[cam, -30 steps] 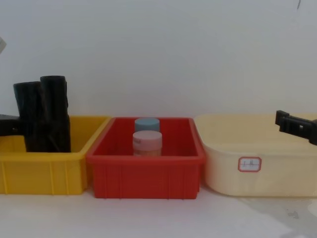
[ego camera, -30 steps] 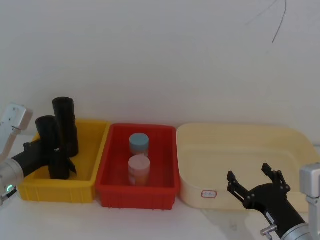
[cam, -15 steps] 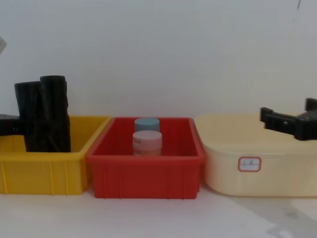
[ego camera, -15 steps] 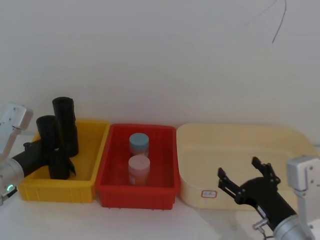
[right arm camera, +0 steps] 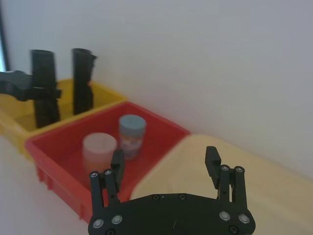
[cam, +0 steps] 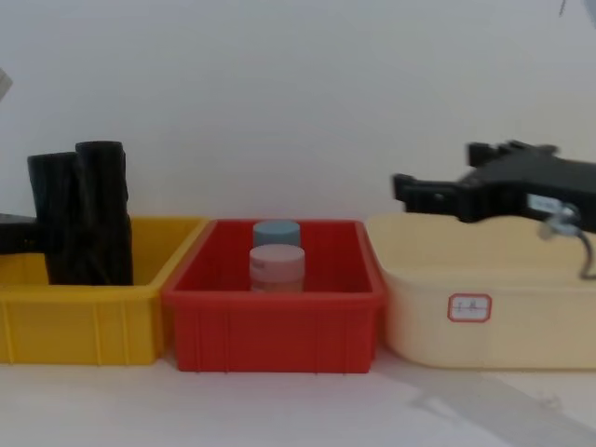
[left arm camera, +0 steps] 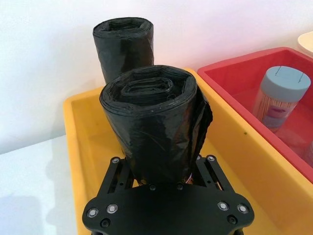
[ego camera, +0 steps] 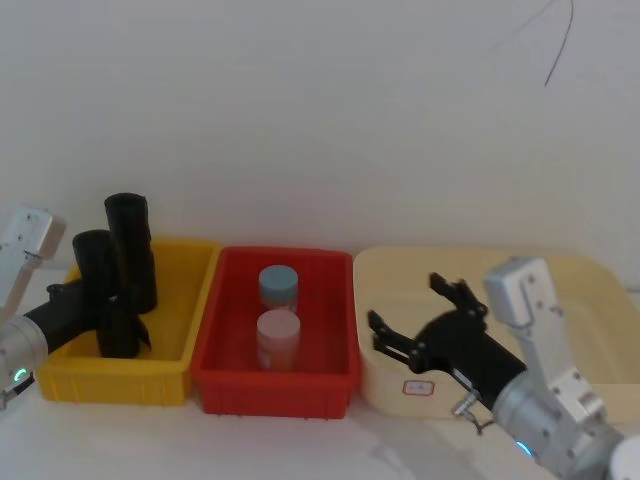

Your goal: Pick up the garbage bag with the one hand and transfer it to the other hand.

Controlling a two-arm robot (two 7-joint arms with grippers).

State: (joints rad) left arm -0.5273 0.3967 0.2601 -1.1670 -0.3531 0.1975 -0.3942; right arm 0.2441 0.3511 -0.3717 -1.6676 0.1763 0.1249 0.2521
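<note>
The garbage bag [left arm camera: 151, 127], a black glossy roll, stands upright at the near left of the yellow bin [ego camera: 165, 375]. My left gripper [ego camera: 88, 305] is shut on its lower part, one finger on each side [left arm camera: 164, 171]. From the chest the held roll [cam: 54, 219] shows left of a taller second black roll [cam: 104, 209], which stands behind it [ego camera: 130, 250]. My right gripper [ego camera: 408, 305] hovers open over the left end of the cream tub [ego camera: 500, 290], with nothing between its fingers [right arm camera: 164, 156]. It is pointed toward the bins [cam: 438, 182].
A red bin [ego camera: 275, 385] sits between the yellow bin and the cream tub. It holds a blue-lidded jar [ego camera: 278, 285] and a pink-lidded jar [ego camera: 278, 335]. A white wall closes the back. Bare white table lies in front of the bins.
My right arm has swung up and to the left, from the near right corner to above the cream tub's left end. The left gripper and the rolls have stayed put.
</note>
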